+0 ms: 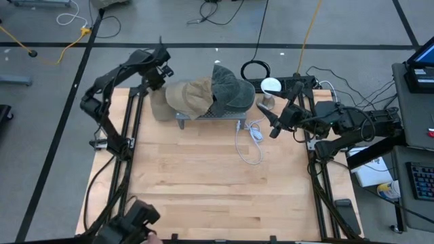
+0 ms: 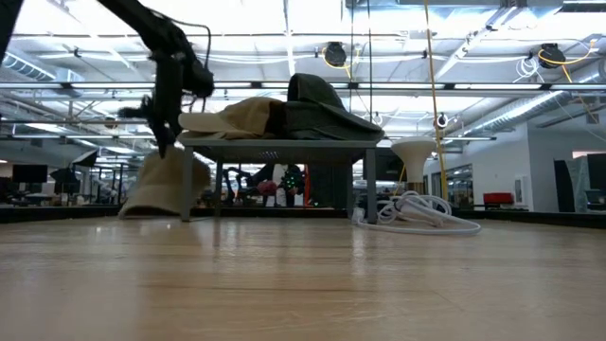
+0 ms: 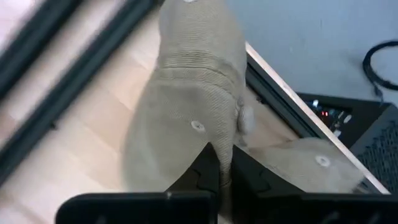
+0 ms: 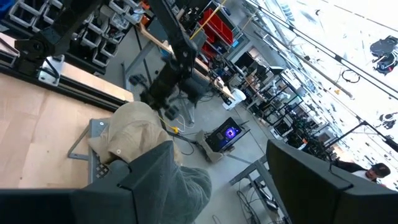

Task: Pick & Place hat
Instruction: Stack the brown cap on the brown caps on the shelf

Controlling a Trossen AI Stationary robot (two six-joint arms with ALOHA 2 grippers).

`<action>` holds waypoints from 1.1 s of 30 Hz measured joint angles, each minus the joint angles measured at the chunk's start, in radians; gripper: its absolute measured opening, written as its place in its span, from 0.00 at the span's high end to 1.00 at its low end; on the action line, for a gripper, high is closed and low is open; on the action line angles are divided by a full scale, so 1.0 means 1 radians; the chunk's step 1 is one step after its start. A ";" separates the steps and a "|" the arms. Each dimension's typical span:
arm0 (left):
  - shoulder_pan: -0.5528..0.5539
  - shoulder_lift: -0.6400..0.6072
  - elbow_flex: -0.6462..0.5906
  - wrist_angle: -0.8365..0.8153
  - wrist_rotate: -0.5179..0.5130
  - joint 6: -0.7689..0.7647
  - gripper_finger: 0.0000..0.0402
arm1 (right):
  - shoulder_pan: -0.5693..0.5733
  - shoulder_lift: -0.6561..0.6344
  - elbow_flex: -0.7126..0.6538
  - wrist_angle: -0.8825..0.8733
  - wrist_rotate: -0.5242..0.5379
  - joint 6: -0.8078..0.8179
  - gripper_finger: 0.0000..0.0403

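- Left gripper (image 1: pixel 158 83) is working at the table's eleven o'clock corner, jaws pressed together, pinching a tan hat (image 3: pixel 186 118) that is resting on the wood beside the metal rack (image 1: pixel 210 118).
- Another tan hat (image 1: pixel 190 95) and a grey hat (image 1: pixel 230 88) are lying atop that rack at twelve o'clock.
- Right gripper (image 1: pixel 270 122) is hovering at two o'clock, jaws spread, holding nothing.
- White cable (image 1: pixel 249 142) is lying coiled by the rack.

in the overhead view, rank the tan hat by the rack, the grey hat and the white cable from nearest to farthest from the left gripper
1. Tan hat, at the rack's left end on the table; the left gripper is shut on it.
2. Grey hat, on top of the rack toward its right.
3. White cable, on the table in front of the rack's right end, nearer the waiting right gripper.
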 joint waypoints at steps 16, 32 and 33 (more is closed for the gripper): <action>0.011 -0.266 0.010 -0.040 -0.095 0.234 0.98 | 0.000 0.000 0.000 0.000 0.000 -0.005 0.38; -0.020 -0.427 0.010 0.010 -0.039 0.470 0.98 | 0.000 0.001 0.000 0.000 0.000 0.000 0.38; -0.022 -0.438 0.010 0.040 -0.039 0.471 0.98 | 0.000 0.001 0.000 -0.001 0.000 0.000 0.38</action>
